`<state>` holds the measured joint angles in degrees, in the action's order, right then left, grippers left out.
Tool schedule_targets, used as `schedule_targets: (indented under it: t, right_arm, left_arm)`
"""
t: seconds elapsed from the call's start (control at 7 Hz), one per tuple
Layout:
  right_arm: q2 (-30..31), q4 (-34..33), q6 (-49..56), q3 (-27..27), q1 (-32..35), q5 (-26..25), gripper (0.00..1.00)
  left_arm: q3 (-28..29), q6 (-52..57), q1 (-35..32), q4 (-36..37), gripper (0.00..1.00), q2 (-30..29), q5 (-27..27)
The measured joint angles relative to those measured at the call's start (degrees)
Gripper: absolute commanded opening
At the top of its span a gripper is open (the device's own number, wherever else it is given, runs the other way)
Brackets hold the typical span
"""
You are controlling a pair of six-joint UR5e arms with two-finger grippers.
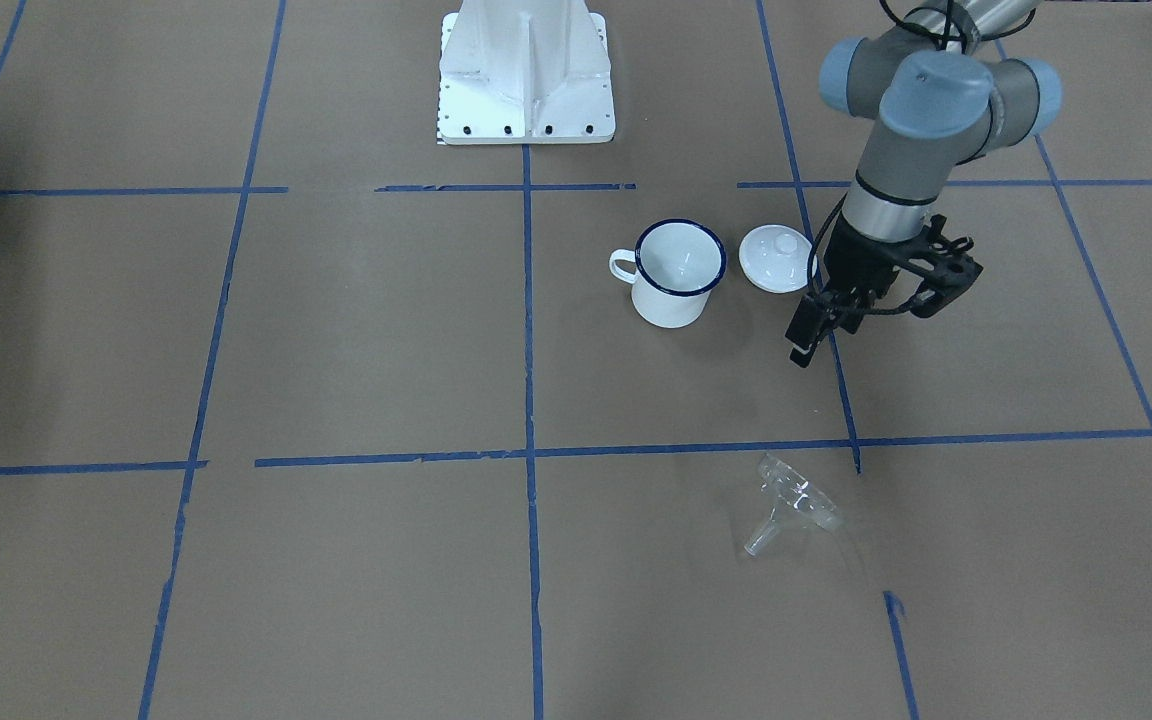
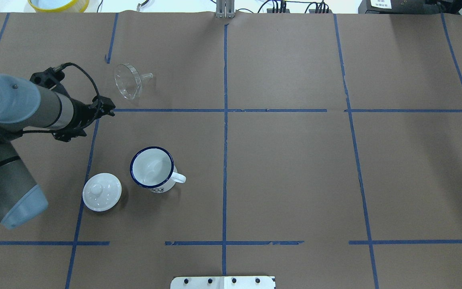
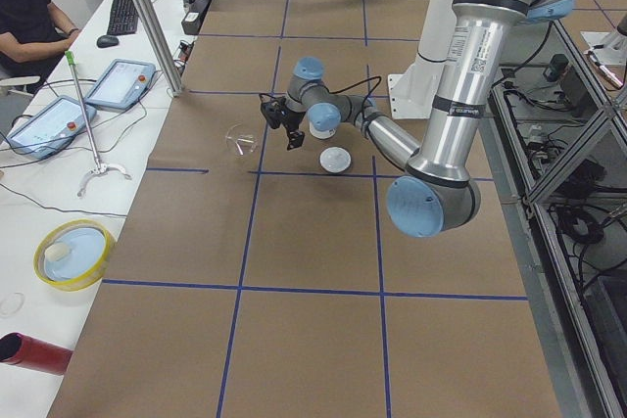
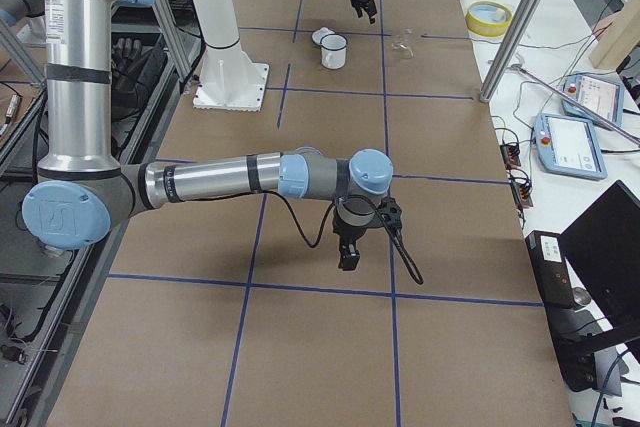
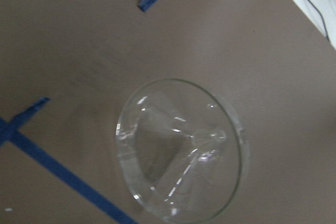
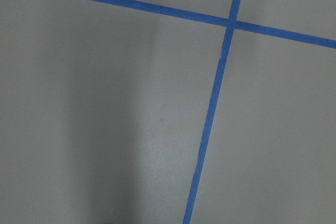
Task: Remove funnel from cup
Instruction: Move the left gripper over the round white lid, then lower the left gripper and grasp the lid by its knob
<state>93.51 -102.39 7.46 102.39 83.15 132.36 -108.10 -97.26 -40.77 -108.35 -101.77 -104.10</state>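
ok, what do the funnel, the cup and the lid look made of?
The funnel is clear and glossy, and the brown paper shows through it with bright glints. It could be glass or hard plastic; the look leaves that open. The cup looks like white enamelled metal, with a thin glossy wall and a dark blue rim. The lid is glossy white with a knob, probably ceramic or enamel.

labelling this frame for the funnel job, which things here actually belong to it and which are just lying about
Belongs to the job:
- funnel, on its side, out of the cup
- cup, upright
- left gripper, raised near the funnel

Just lying about:
- white lid, beside the cup
- yellow-rimmed dish
- red cylinder
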Motion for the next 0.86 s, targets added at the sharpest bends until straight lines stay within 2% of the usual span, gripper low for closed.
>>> schedule_targets:
  t: [0.14, 0.43, 0.86]
  right_arm:
    - [0.0, 0.0, 0.0, 0.0, 0.0, 0.0, 1.0]
    - [0.0, 0.0, 0.0, 0.0, 0.0, 0.0, 1.0]
    - [0.0, 0.0, 0.0, 0.0, 0.0, 0.0, 1.0]
  left_arm:
    - [-3.2, -0.4, 2.0, 3.5, 0.98, 2.8, -2.2]
    - [-6.9, -6.4, 7.4, 8.7, 0.91, 5.1, -4.5]
    - [-7.8, -11.5, 11.5, 9.5, 0.86, 5.7, -4.2]
